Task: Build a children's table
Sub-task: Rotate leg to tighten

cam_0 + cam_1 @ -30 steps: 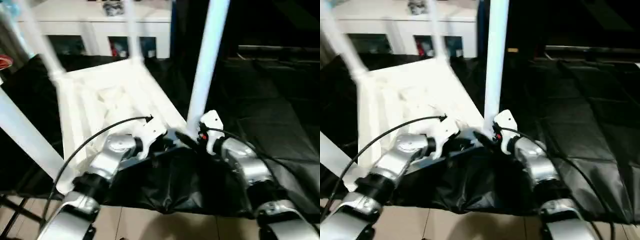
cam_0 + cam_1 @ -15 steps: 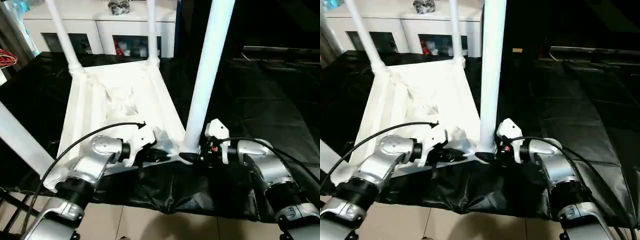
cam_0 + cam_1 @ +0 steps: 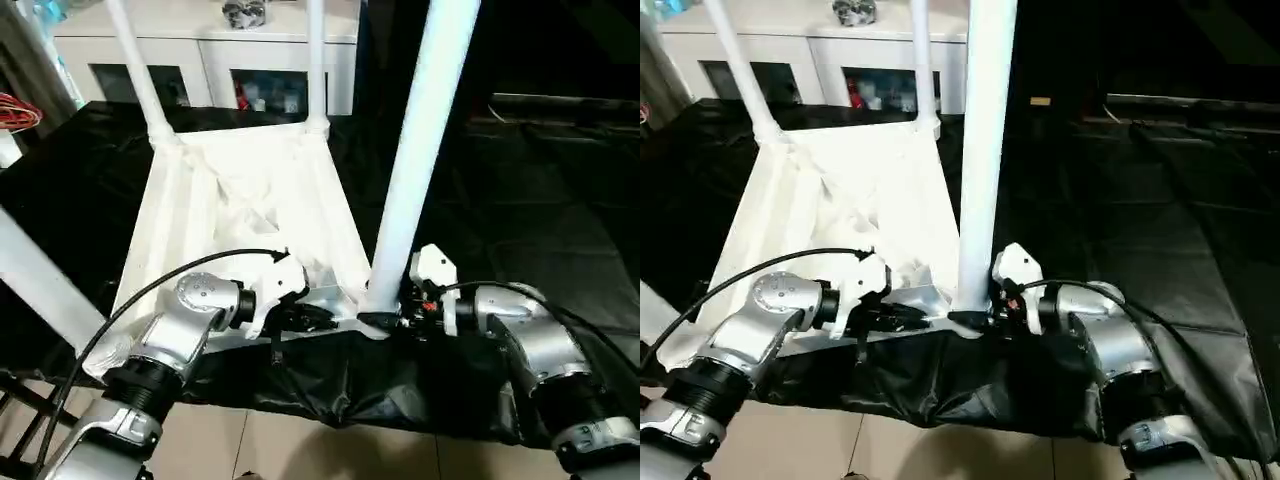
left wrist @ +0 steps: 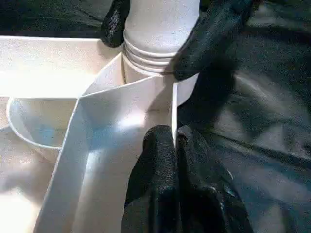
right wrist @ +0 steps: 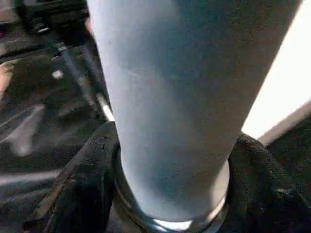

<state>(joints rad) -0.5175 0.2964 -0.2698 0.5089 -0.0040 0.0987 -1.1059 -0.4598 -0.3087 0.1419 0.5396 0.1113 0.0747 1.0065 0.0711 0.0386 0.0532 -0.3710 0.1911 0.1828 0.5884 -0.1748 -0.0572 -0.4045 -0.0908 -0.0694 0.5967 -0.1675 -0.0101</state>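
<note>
Black cloth covers the big table [image 3: 560, 230] where the upturned white tabletop [image 3: 250, 215] lies, its near edge pinched by the closed left gripper [image 4: 174, 143], while the right gripper [image 5: 170, 213] clasps the base of the near-right leg [image 3: 420, 160] among 4 upright.

A large table draped in crinkled black cloth [image 3: 520, 230] fills the view from nine to three o'clock, while at twelve o'clock behind it stands a white cabinet [image 3: 215, 45] with glass-fronted compartments, a small dark object [image 3: 243, 12] sitting on its top.
</note>
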